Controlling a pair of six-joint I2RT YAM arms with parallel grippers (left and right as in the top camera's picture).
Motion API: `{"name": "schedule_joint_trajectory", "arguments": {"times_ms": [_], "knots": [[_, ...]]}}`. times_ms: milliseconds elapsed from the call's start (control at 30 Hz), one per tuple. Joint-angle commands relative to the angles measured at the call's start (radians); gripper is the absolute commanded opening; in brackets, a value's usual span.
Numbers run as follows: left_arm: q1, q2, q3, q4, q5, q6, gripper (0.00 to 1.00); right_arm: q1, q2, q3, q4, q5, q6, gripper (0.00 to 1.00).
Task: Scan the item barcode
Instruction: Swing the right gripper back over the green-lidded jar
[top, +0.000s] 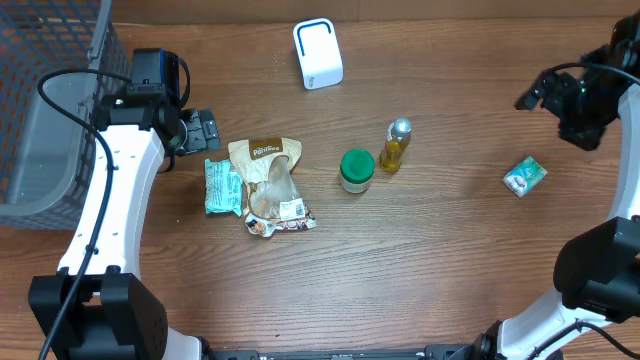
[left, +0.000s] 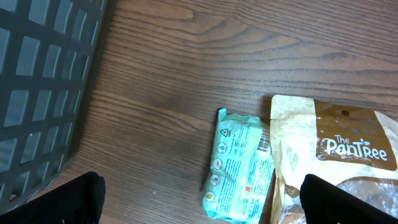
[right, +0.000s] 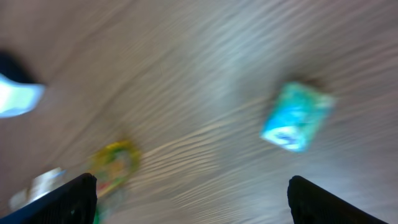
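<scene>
Though wide agape, right gripper (right: 189, 190) empty

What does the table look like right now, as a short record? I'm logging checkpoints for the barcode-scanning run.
scanner: white boxy device, likely the scanner, at the far edge
basket: grey mesh basket, far left
centre items: green-lidded jar and yellow bottle, side by side, not touching
left items: teal wipes packet lying against the Pantree pouch
right item: small teal packet, alone on the wood
left gripper: open, empty, beside the wipes packet
right gripper: open, empty, clear of the small packet
</scene>
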Motion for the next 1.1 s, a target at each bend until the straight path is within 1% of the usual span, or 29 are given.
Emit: {"name": "schedule_joint_trajectory", "arguments": {"times_ms": [0, 133, 300, 400, 433, 467, 600, 800, 967, 1067], "knots": [[0.004, 0.002, 0.017, -0.002, -0.009, 0.014, 0.99, 0.020, -0.005, 0.024, -0.009, -0.222, -0.005, 0.94], [0.004, 0.002, 0.017, -0.002, -0.009, 0.014, 0.99, 0.071, -0.005, 0.025, -0.005, -0.236, -0.014, 0.94], [0.004, 0.002, 0.017, -0.002, -0.009, 0.014, 1.00, 0.188, -0.005, 0.025, 0.016, -0.235, -0.034, 0.94], [0.004, 0.002, 0.017, -0.002, -0.009, 0.014, 1.00, 0.249, -0.005, 0.025, 0.050, -0.235, -0.034, 0.95], [0.004, 0.002, 0.017, -0.002, -0.009, 0.014, 0.99, 0.271, -0.005, 0.025, 0.067, -0.235, -0.034, 0.96], [0.004, 0.002, 0.017, -0.002, -0.010, 0.014, 0.99, 0.289, -0.005, 0.025, 0.082, -0.235, -0.034, 1.00], [0.004, 0.002, 0.017, -0.002, -0.009, 0.014, 1.00, 0.369, -0.005, 0.025, 0.153, -0.230, -0.034, 1.00], [0.004, 0.002, 0.017, -0.002, -0.009, 0.014, 0.99, 0.483, -0.005, 0.025, 0.208, -0.172, -0.034, 1.00], [0.004, 0.002, 0.017, -0.002, -0.009, 0.014, 0.99, 0.597, -0.005, 0.025, 0.249, -0.067, -0.050, 1.00], [0.004, 0.002, 0.017, -0.002, -0.009, 0.014, 0.99, 0.668, -0.005, 0.025, 0.288, -0.039, -0.060, 1.00]]}}
